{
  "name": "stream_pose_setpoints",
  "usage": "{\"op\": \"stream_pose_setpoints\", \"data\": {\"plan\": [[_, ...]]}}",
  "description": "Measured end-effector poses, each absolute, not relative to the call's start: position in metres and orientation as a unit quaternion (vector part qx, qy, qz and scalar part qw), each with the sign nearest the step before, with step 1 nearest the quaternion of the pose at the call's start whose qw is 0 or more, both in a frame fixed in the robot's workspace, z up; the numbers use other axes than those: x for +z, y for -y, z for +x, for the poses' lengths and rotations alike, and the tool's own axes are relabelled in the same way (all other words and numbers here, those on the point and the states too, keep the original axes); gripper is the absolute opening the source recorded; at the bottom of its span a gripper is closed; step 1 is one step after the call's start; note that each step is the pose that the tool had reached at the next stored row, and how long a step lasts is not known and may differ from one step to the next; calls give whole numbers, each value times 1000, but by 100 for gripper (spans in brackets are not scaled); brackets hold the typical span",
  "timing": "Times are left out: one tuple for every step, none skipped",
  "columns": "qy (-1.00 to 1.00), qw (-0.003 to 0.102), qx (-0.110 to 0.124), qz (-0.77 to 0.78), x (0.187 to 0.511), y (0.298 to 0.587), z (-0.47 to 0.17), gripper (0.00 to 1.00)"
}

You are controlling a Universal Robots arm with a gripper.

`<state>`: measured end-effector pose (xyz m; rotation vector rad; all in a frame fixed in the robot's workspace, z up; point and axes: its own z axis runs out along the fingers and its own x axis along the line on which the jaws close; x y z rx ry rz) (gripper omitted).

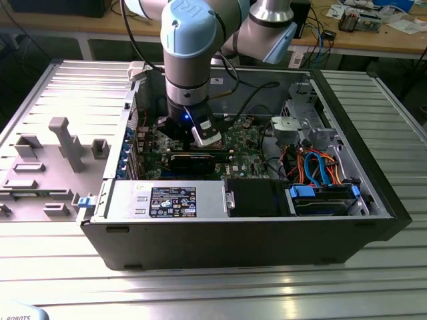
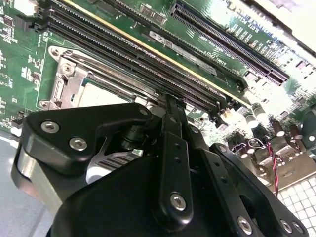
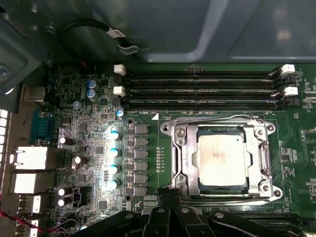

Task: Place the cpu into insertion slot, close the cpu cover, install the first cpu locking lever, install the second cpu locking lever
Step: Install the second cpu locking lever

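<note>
1. In the exterior view, the grey-and-blue robot arm [image 1: 190,60] reaches down into an open black computer case [image 1: 233,233] that lies on a ribbed metal table [image 1: 200,293]. Its wrist hangs over the green motherboard [image 1: 247,150]. A black graphics card [image 1: 193,160] sits just at 6 o'clock of the wrist, and a bundle of blue and orange cables [image 1: 320,170] lies at 3 o'clock.
2. The first wrist view shows what the arm hides from the exterior camera: the cpu [image 3: 220,159], dull silver, seated flat in the insertion slot [image 3: 220,190]. The cpu cover [image 3: 185,158] lies closed around it, its window framing the chip. Four long memory slots [image 3: 200,89] run just beside the socket, on the far side from the gripper.
3. The gripper [image 3: 168,197] shows as black linkages whose fingertips meet at the socket's near edge, pressed together with nothing between them.
4. The second wrist view looks along the black gripper body [image 2: 148,187]. The narrow finger [image 2: 172,111] points at the socket corner, where a pale part of the cpu [image 2: 96,96] and the shiny cover frame [image 2: 66,81] show past the linkage.
5. Whether the fingertips touch a locking lever cannot be told.
</note>
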<state>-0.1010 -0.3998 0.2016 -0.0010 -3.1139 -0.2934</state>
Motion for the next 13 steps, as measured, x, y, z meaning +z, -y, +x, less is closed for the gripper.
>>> {"op": "stream_pose_setpoints", "data": {"plan": [[995, 7, -95, 0, 201, 400, -102, 11], [995, 7, -97, 0, 201, 400, -104, 11], [995, 7, -98, 0, 201, 399, -104, 11], [995, 7, -100, 0, 201, 399, -105, 11], [995, 7, -103, 1, 200, 399, -105, 11], [995, 7, -104, 1, 200, 399, -105, 11], [994, 7, -105, 1, 200, 399, -105, 11], [994, 7, -107, 2, 199, 399, -105, 11], [994, 7, -107, 2, 199, 399, -105, 11], [994, 7, -107, 2, 199, 399, -105, 11], [994, 7, -107, 2, 200, 399, -105, 11], [994, 7, -107, 2, 201, 399, -105, 11], [994, 7, -107, 2, 202, 399, -105, 11]]}}
